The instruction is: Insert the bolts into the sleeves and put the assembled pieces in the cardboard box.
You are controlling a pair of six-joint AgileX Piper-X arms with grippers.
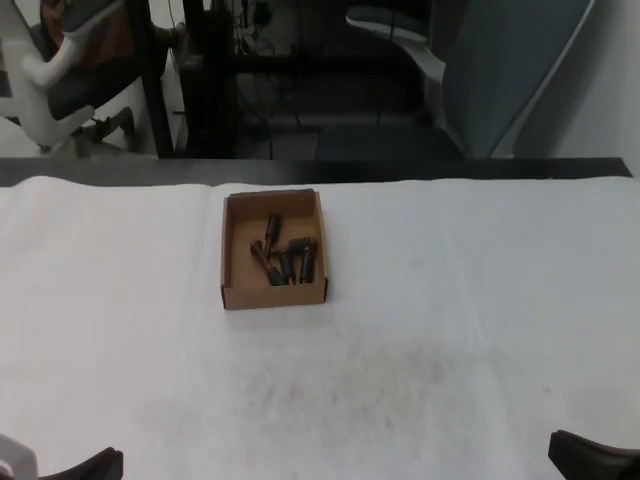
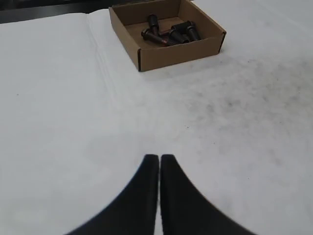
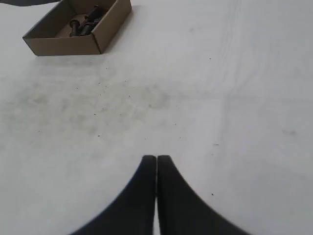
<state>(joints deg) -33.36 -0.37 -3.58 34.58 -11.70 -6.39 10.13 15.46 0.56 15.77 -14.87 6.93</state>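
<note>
- Assembled pieces (image 1: 285,258) (image 2: 171,32) (image 3: 85,24): several dark bolts seated in sleeves, lying in a loose cluster on the floor of the cardboard box, some touching, at differing angles. The exact count cannot be told.
- Cardboard box (image 1: 275,295) (image 2: 176,54) (image 3: 58,45): shallow, open-topped, brown. It stands on the far part of the bench, left of centre, with its walls upright.
- Bench (image 1: 450,330): covered by a white cloth with faint grey smudges in the near middle area. A dark far edge shows beyond the cloth.
- Left claw (image 2: 159,161): two black fingers pressed together at the tips with nothing between them. It hangs over bare cloth at the near left, with the box well apart from it, farther off and to its right.
- Right claw (image 3: 156,160): its fingers likewise meet tip to tip and grip nothing. It hangs over the cloth at the near right, with the box well apart from it, farther off and to its left.
- Office chair (image 1: 480,70): grey-backed, on the floor beyond the bench at the far right.
</note>
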